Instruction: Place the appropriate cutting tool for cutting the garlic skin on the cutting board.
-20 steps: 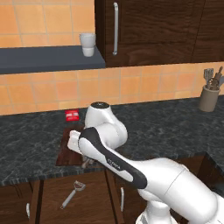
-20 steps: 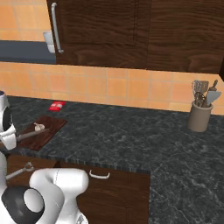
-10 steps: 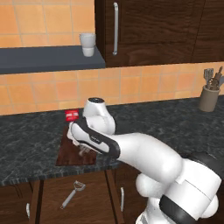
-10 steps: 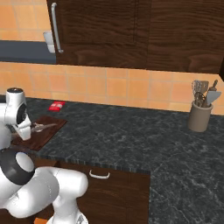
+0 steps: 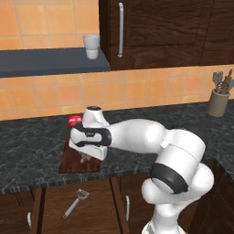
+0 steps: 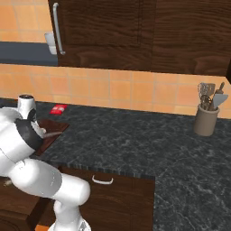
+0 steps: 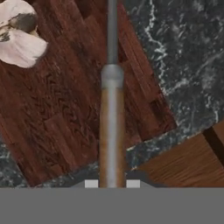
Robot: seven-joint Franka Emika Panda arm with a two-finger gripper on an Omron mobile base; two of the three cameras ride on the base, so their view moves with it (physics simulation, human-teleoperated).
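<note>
In the hand view the knife (image 7: 112, 127) runs straight up from between my gripper's (image 7: 112, 183) pads, its light wooden handle low and its grey blade pointing away. It hangs just over the dark reddish-brown cutting board (image 7: 61, 122). The whitish-pink garlic (image 7: 19, 37) lies on the board, left of the blade and apart from it. In the left base view my gripper (image 5: 85, 157) points down over the cutting board (image 5: 73, 163) at the counter's front edge. In the right base view the knife (image 6: 50, 134) shows as a grey sliver above the cutting board (image 6: 56, 127).
A small red packet (image 5: 74, 120) lies behind the board by the wall. The grey peeler (image 5: 75, 204) sits in the open drawer below the counter. A white cup (image 5: 92, 46) stands on the shelf. A utensil holder (image 6: 206, 118) stands far right on the counter.
The arm's elbow has swung up and to the left in the left base view while the hand stayed over the board with the knife. The board and garlic have not moved.
</note>
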